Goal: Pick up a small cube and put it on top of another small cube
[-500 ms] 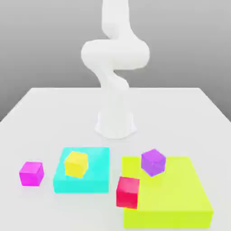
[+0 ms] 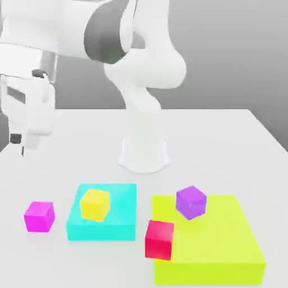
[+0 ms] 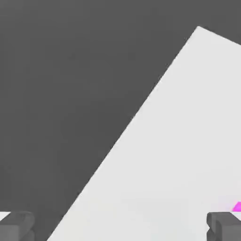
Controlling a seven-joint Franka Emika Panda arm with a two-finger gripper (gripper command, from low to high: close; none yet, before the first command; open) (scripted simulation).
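Right now I have the tool (image 2: 22, 147) high above the bench (image 2: 236, 140), out over its edge at the exterior view's left. From the hand view I see its two dark fingertips (image 3: 225, 225) set far apart, one at each side of the picture, with nothing between them, so it is wide open and carrying nothing.

On the bench, the small cube (image 2: 39, 216), magenta-pink, sits on the bare surface near the front at the exterior view's left. It lies below the tool and well apart from it. A sliver of the same pink shows in the hand view beside one fingertip.

Just beside that cube, toward the exterior view's right, lies a flat cyan block (image 2: 107, 225) with a yellow cube (image 2: 94, 204) resting on top of it, slightly turned. Farther right is a larger flat lime-yellow block (image 2: 225, 247). A purple cube (image 2: 190, 202) sits on it near the middle of its back edge, turned at an angle. A red cube (image 2: 159, 239) stands at that block's front edge on the exterior view's left, resting on top of the block and jutting a little over its left side.

The arm's white base (image 2: 144, 153) stands behind them, mid-bench.
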